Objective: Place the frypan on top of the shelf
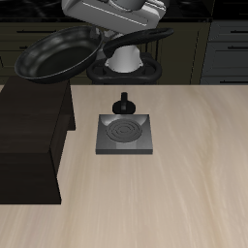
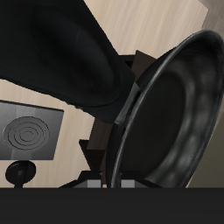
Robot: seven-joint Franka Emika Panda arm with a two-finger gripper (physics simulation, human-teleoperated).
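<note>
Above the shelf's back edge: the frypan (image 1: pixel 56 53) hangs in the air, tilted, bowl out over the shelf (image 1: pixel 29 136), its long handle running back past the tool (image 1: pixel 129 41)
Tool: clamped on the frypan's rim, beside the handle, as far as the exterior view shows; the fingers themselves are largely hidden behind the handle and the arm's body
Frypan up close: in the wrist view its glossy rim (image 2: pixel 175 114) and dark inside fill much of the picture's right half, seen steeply canted
Shelf: dark, boxy, flat-topped, along one side of the surface (image 1: pixel 194 194); top looks bare
Nearby: grey burner plate (image 1: pixel 127 134) with spiral coil and a small black knob (image 1: pixel 124 103) just behind it, both well apart from the shelf
Step in hand: carrying the pan over the shelf top, not yet set down
Doing it well: I judge it best to level the pan first, bring the bowl over the middle of the top, then lower slowly until the base sits flat before letting go
Risk: released tilted or near an edge, the long handle could tip it off
</note>
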